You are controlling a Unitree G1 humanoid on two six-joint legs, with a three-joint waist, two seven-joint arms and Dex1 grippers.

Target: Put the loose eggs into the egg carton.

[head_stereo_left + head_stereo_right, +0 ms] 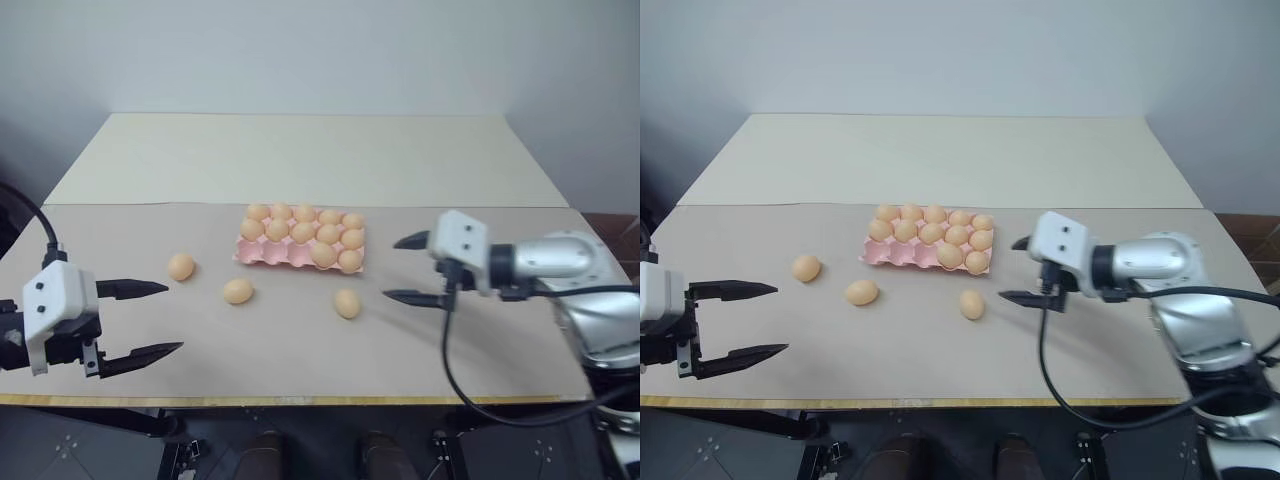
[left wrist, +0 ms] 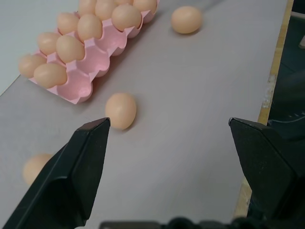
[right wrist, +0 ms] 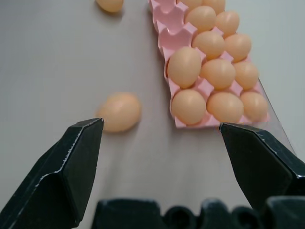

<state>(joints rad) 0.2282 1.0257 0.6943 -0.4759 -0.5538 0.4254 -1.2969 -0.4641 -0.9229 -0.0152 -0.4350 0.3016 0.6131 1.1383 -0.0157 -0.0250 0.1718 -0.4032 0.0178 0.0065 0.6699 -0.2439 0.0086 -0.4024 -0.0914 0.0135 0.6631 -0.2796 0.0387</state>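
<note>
Left gripper (image 1: 150, 320): fingers spread wide, nothing held. Right gripper (image 1: 408, 268): fingers spread wide, nothing held.

Three loose eggs on table (image 1: 300, 370), between grippers: one (image 1: 347, 303) just ahead of right fingertips, one (image 1: 238, 291) and one (image 1: 181, 266) ahead of left gripper.

Egg carton (image 1: 262, 254) beyond loose eggs, near-row left cups vacant.

Eggs judged light, smooth, roll-prone, fragile; to be clasped gently across middle.

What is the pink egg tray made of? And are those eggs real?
The tray looks like moulded pulp or thin plastic: matte pink with soft, rounded cups. I can't tell which. The eggs look smooth, evenly orange-tan and all alike, which hints at plastic or wooden dummies, but the look alone can't rule out real shells.
</note>
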